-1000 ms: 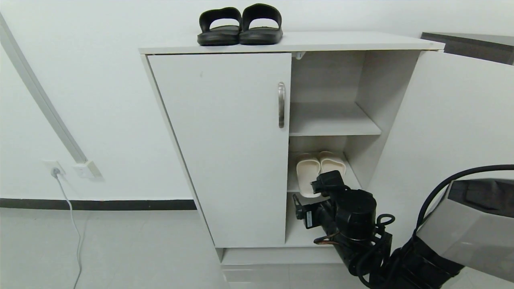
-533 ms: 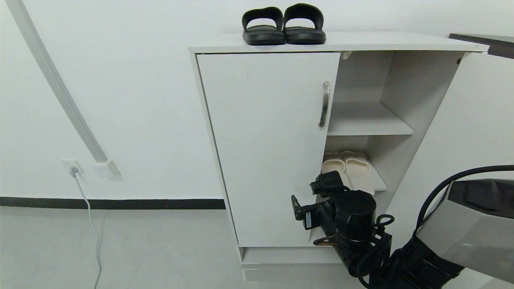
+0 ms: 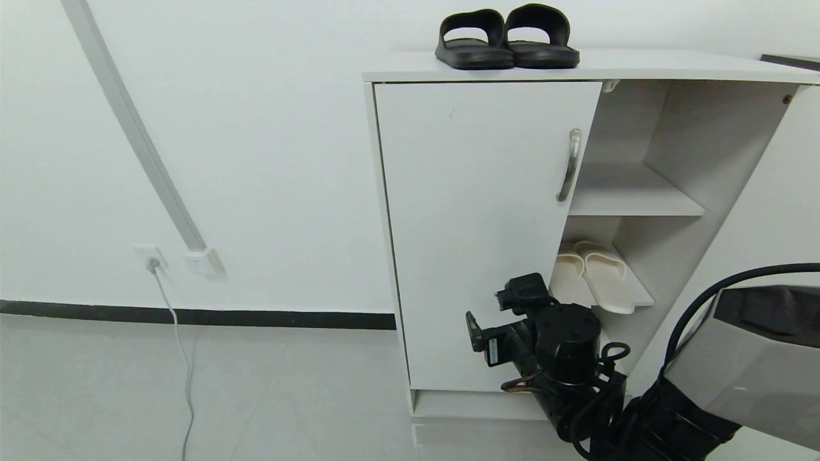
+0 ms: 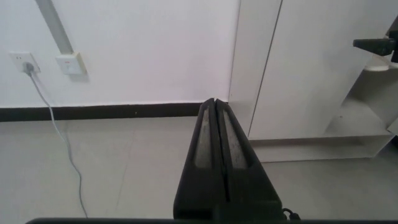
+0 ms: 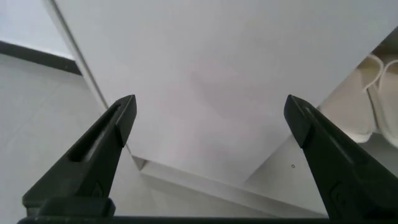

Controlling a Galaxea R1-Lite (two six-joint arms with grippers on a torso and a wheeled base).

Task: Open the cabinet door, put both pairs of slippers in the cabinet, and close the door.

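The white cabinet [image 3: 576, 64] has its left door [image 3: 480, 224] closed and its right door [image 3: 769, 211] swung open. A pair of black slippers [image 3: 507, 40] sits on the cabinet top. A pair of white slippers [image 3: 596, 275] lies on a lower shelf inside, also seen as white slippers [image 5: 379, 93] past the door's edge. My right gripper [image 3: 496, 314] is low in front of the closed door, open and empty [image 5: 210, 106]. My left gripper [image 4: 214, 102] is shut on nothing, low over the floor, facing the cabinet [image 4: 298, 68].
The upper shelf [image 3: 634, 198] is bare. A metal handle [image 3: 567, 165] sticks out from the closed door. On the wall to the left are a socket [image 3: 150, 262] with a cable [image 3: 186, 358] trailing on the floor and a slanted grey conduit [image 3: 128, 121]. Open floor lies left of the cabinet.
The head view has shifted left, so the cabinet sits further right in the picture. My right gripper now faces the closed left door rather than the open compartment.
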